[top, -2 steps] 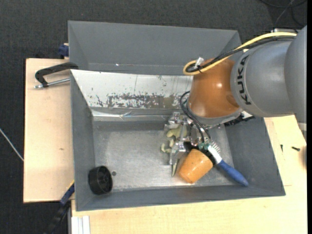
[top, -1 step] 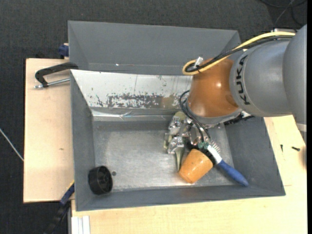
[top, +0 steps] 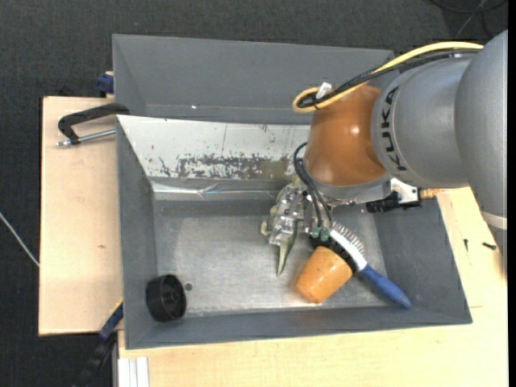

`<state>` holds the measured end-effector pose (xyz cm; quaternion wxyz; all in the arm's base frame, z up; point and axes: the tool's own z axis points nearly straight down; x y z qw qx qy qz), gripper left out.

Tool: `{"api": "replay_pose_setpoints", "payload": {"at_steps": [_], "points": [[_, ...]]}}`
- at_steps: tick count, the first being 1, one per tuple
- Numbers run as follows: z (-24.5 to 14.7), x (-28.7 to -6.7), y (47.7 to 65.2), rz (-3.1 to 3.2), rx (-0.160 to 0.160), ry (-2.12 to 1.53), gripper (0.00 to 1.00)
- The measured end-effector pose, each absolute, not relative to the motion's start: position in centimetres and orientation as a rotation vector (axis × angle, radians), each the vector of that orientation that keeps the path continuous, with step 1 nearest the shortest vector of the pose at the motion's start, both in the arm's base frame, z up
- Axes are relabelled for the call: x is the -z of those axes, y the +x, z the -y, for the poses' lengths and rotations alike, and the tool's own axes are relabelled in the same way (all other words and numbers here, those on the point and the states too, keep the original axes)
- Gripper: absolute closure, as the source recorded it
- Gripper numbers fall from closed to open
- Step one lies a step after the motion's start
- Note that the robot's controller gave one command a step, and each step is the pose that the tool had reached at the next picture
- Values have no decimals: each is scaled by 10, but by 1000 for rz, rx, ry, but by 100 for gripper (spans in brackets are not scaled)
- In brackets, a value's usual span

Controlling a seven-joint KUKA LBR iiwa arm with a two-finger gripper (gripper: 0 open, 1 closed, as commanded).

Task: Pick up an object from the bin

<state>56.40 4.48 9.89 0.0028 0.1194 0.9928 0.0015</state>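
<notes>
Bin (top: 135, 240): grey sheet metal, walls matt and even; floor finely scratched, dull sheen; far wall bright, reflective, flecked with dark scuffs.
Ribbed wheel (top: 166, 297), near-left corner: black, matt, rubber or plastic by look.
Tapered cup (top: 322, 274), near edge toward right: orange, smooth, matt.
Brush (top: 383, 285) touching cup: blue handle glossy plastic, white bristles.
Gripper (top: 282, 252): bare metal, glinting.
Wrist cover (top: 343, 139): orange, smooth, glossy.
Arm housing (top: 451, 119): silver-grey, smooth, satin.

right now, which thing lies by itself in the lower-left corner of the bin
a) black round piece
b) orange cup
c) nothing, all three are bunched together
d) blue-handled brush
a, the black round piece sits alone in the lower-left corner, while the orange cup and the blue-handled brush lie together on the right, next to the gripper.
</notes>
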Motion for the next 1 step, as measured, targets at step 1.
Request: {"api": "replay_pose_setpoints", "payload": {"at_steps": [1], "points": [[-52,-189,571,-3106,-7,375,100]]}}
